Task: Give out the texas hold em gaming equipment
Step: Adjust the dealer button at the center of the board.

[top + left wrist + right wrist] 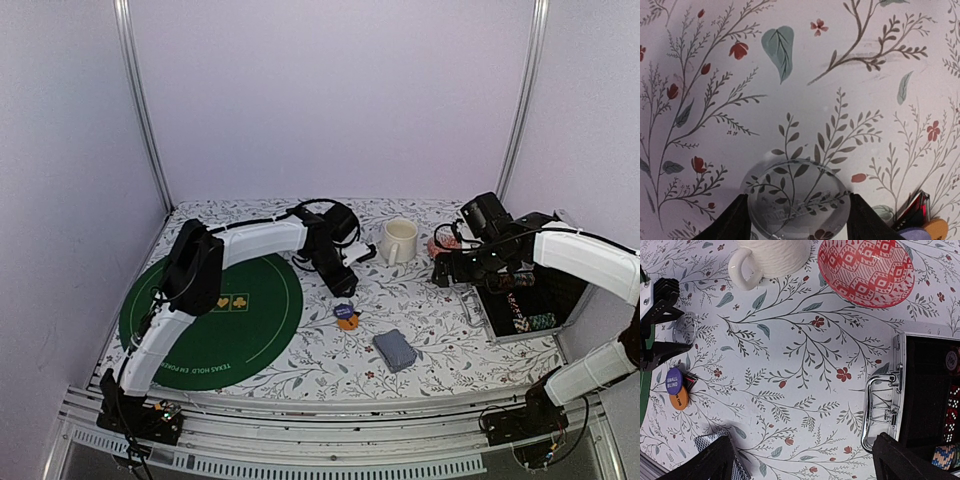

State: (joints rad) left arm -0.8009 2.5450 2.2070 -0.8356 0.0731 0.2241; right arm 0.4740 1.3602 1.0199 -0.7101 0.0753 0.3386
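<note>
A clear disc (795, 195) lies on the floral tablecloth, and my left gripper (797, 200) has a dark finger against its rim on each side. That gripper (343, 283) sits just above a purple small-blind disc (674, 381), the orange disc button (678, 401) and a black-and-red triangular marker (915, 210). The grey-blue deck of cards (395, 350) lies nearer the front. Striped poker chips (945, 455) sit in the open case (530, 300). My right gripper (805, 460) hovers open over bare cloth beside the case handle, holding nothing.
A cream mug (398, 240) and a red-patterned dish (866, 271) stand at the back centre. A round green felt mat (200, 320) covers the table's left part. The case's chrome handle (880, 410) lies close to my right finger.
</note>
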